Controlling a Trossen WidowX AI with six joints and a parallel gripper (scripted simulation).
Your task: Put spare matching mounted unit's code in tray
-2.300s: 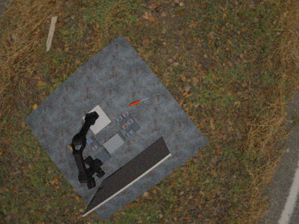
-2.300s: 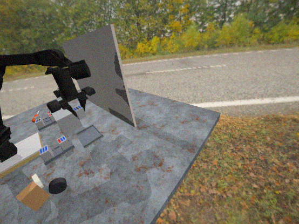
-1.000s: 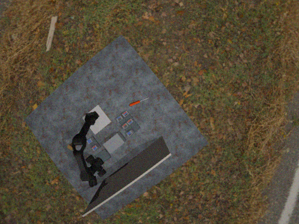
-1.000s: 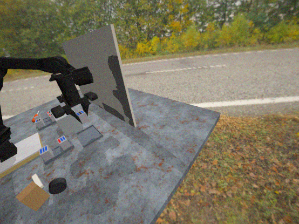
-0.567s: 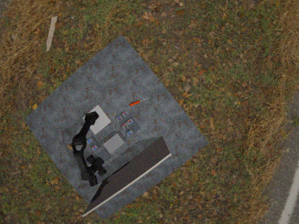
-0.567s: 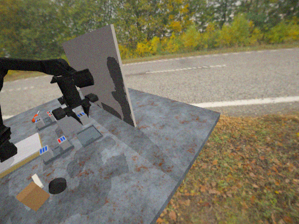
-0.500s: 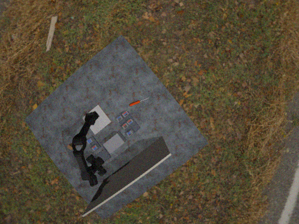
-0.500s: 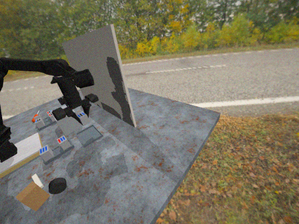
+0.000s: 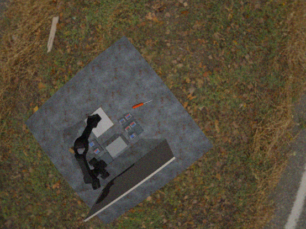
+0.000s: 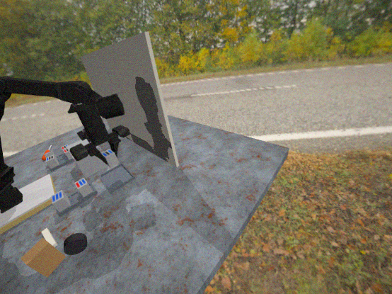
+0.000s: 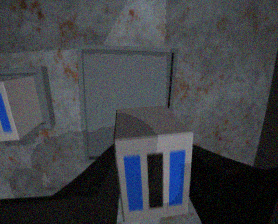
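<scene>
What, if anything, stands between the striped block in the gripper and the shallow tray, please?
Nothing visible stands between the striped block, held in the gripper, and the shallow tray; the upright panel is off to one side.

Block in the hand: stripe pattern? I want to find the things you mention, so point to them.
Blue, black, blue stripes on the block's (image 10: 108, 154) (image 11: 155, 175) pale face; clearest in the wrist view.

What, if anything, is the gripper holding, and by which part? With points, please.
A pale block (image 10: 107, 153) (image 11: 155, 180) with blue, black and blue stripes, held by two opposite sides, striped face uncovered.
</scene>
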